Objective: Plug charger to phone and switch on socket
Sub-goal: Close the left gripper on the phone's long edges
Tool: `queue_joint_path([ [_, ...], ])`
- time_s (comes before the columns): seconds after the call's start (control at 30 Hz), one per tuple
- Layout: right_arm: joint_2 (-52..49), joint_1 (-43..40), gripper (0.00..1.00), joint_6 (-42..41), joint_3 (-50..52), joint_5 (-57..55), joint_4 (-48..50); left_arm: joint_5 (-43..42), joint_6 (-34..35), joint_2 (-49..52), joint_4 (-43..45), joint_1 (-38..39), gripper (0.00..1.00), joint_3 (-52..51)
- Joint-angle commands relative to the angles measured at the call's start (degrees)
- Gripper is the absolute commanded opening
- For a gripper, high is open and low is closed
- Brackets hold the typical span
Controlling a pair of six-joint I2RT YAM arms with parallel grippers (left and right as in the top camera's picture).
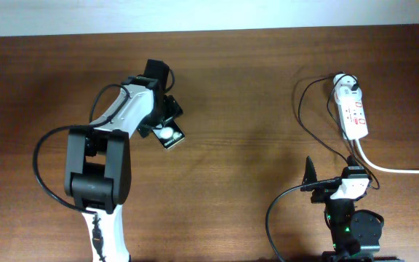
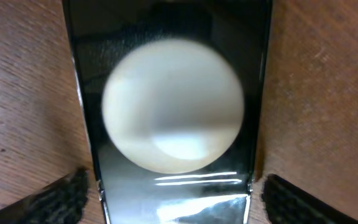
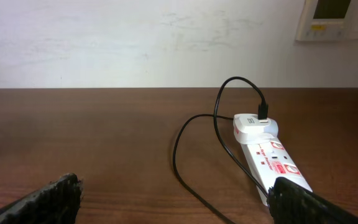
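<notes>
I see the small flat black rectangular phone [image 1: 170, 136] lying flat on the brown wooden table [image 1: 253, 87], left of centre and towards the far side. It is turned at an angle. A white round patch [image 2: 173, 106] on its back sits in the middle of the left wrist view.

The left gripper [image 2: 176, 200] hangs right over the phone with its jaws parted. One black ribbed fingertip [image 2: 48, 199] sits on each side of the phone's edges. A thin strip of wood shows between each tip and the phone, so I read it as straddling the phone without clamping it.

Well apart from the phone, at the far right of the table, lies the white elongated power strip [image 1: 353, 116] with small red marks. It runs near to far. The white rounded adapter [image 3: 254, 126] is seated in the strip's far end. From the adapter the long thin black charger cable [image 3: 178, 155] arcs up, loops out to the left and runs back towards the near side. It leaves the right wrist view at the bottom edge, and I cannot make out where its plug tip lies. A thick white cord [image 1: 406, 171] leaves the near end of the strip and runs off to the right.

The right gripper [image 3: 179, 202] sits at the near right, raised well above the table and facing the strip. Its fingers are spread wide and hold nothing. Behind the table, the right wrist view shows a pale wall with a small panel [image 3: 331, 15] high on the right.
</notes>
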State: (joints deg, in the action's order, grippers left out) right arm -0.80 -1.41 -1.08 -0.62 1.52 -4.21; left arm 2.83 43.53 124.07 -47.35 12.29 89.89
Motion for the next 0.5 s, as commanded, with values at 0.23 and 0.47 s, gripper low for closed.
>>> queue_joint_path([
  [0.23,0.4,0.4,0.99,0.0,0.3,-0.1,-0.3,-1.6,-3.6,2.6,-0.9,2.4,0.65,-5.8],
  [0.47,0.4,0.4,0.99,0.0,0.3,-0.1,-0.3,-4.1,-19.6,2.6,-0.9,2.3,0.78,-5.8],
])
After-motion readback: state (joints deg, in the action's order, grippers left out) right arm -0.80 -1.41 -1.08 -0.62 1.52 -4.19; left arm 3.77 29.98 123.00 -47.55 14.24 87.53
